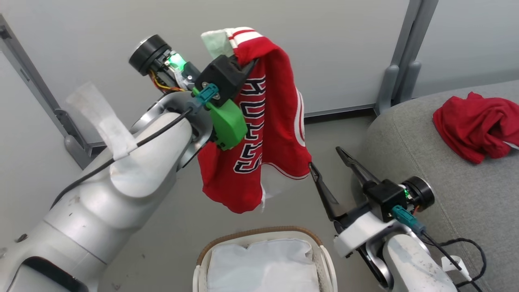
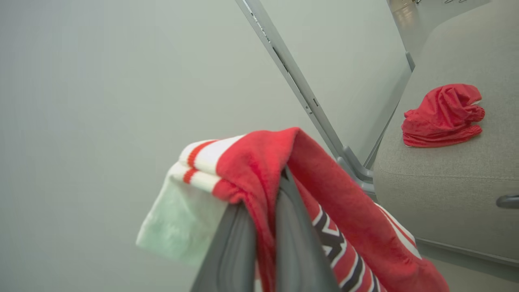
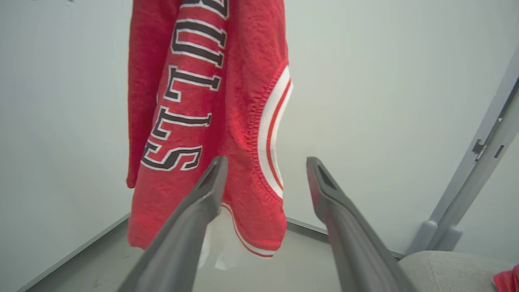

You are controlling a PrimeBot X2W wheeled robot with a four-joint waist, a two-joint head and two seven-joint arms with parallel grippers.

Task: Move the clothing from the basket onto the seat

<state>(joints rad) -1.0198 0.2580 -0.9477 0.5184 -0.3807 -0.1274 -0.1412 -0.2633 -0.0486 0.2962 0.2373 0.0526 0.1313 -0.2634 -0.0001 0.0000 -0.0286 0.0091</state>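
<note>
Nearest to me, at the bottom of the head view, stands the small rounded white plastic basket with a brown woven rim [image 1: 259, 230]. Its white fabric liner [image 1: 263, 263] shows inside.

Just to the basket's right is my right pincer [image 1: 324, 157]. Its two long dark fingers are spread wide with nothing between them. One fingertip sits just beside the lower hem of the hanging garment; I cannot tell whether they touch.

Above the basket, my left pincer [image 1: 248, 64] is held high, clamped tight on the top of a soft bright red garment with white bands and black-and-white block lettering [image 1: 265, 134]. The cloth folds over the fingers and hangs straight down from them, clear of the grey floor [image 1: 174, 235].

Farther off to the right lies the large rounded grey woven seat cushion [image 1: 425, 174]. On it, well apart from both pincers, rests a second crumpled bright red garment [image 1: 474, 125].

Behind everything run pale wall panels [image 1: 324, 48] with a grey metal post [image 1: 405, 48].
</note>
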